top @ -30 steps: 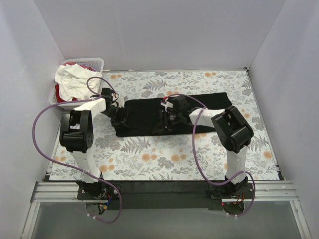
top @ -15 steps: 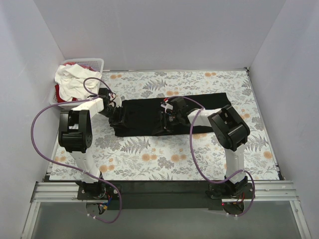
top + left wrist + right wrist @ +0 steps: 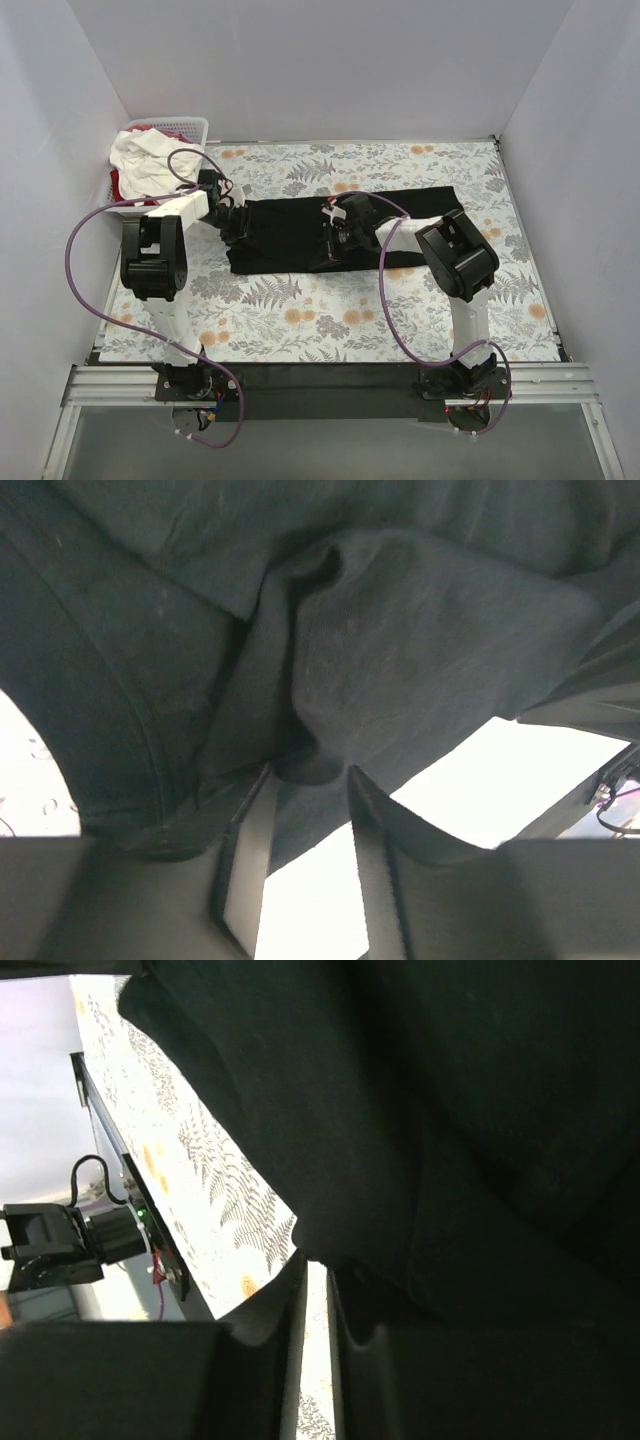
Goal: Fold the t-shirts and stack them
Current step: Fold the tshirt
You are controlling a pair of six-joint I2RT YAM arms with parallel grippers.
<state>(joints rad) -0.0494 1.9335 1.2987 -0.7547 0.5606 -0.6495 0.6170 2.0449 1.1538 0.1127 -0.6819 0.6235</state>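
Black t-shirt [image 3: 285,235], right edge farther back.

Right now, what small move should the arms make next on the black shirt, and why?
Probably lift both arms slightly: the left fingers are still closing on and the right fingers appear to pinch the plain black fabric t-shirt, which lies stretched out flat.

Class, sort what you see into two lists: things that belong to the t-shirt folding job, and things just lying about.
Job in hand: black t-shirt; white t-shirt and red t-shirt, heaped in the basket; left end effector, still closing on the black t-shirt, and right end effector, pinching it.

Lying about: basket; floral table; purple cables.
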